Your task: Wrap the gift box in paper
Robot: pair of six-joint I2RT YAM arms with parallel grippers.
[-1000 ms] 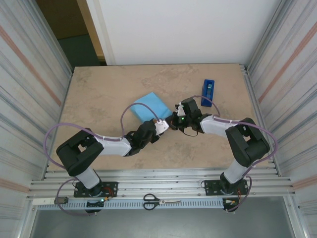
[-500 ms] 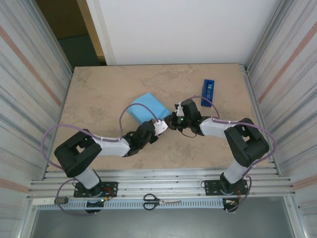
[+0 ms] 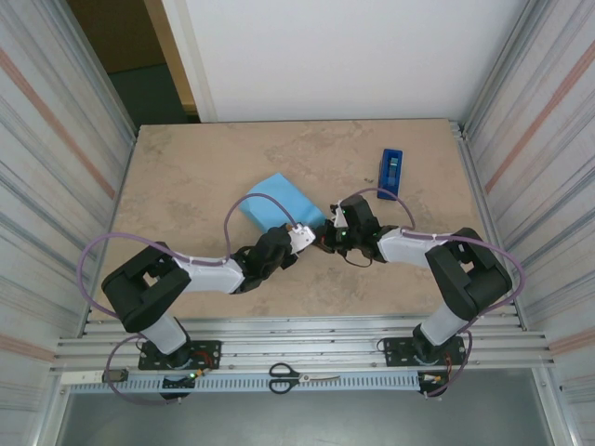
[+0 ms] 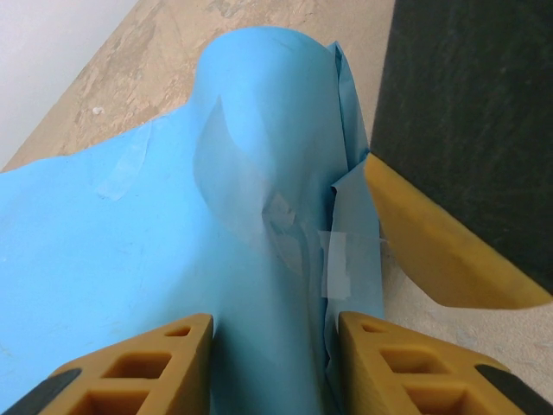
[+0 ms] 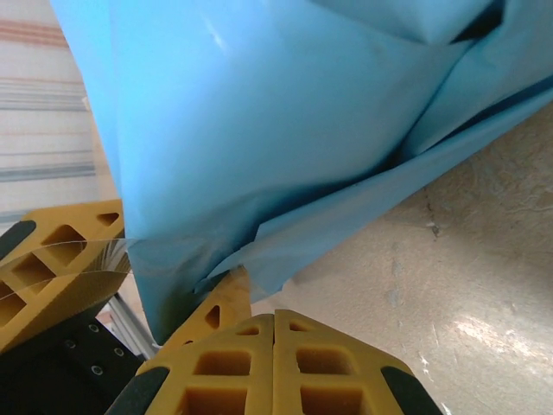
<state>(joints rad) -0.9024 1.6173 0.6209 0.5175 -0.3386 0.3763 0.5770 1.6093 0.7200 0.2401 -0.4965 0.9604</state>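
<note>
The paper [image 3: 277,201], light blue side out, is folded around a flat parcel on the table; the gift box is hidden inside it. In the left wrist view the paper [image 4: 173,242] carries strips of clear tape [image 4: 341,264]. My left gripper [image 4: 272,324] straddles the parcel's near end, its jaws closed against the wrapped sides. It meets that corner in the top view [image 3: 312,229]. My right gripper [image 5: 274,316] is shut with nothing between its fingers, and its tips are just short of a loose paper [image 5: 259,130] flap. It comes in from the right [image 3: 328,230].
A royal-blue tape dispenser [image 3: 391,173] stands at the back right of the table. Scissors [image 3: 302,377] lie on the rail in front of the arm bases. Striped curtains close in both sides.
My right gripper has slid a little nearer and lower against the parcel's corner. The left jaws have narrowed slightly on the parcel, and the left arm has barely moved.
</note>
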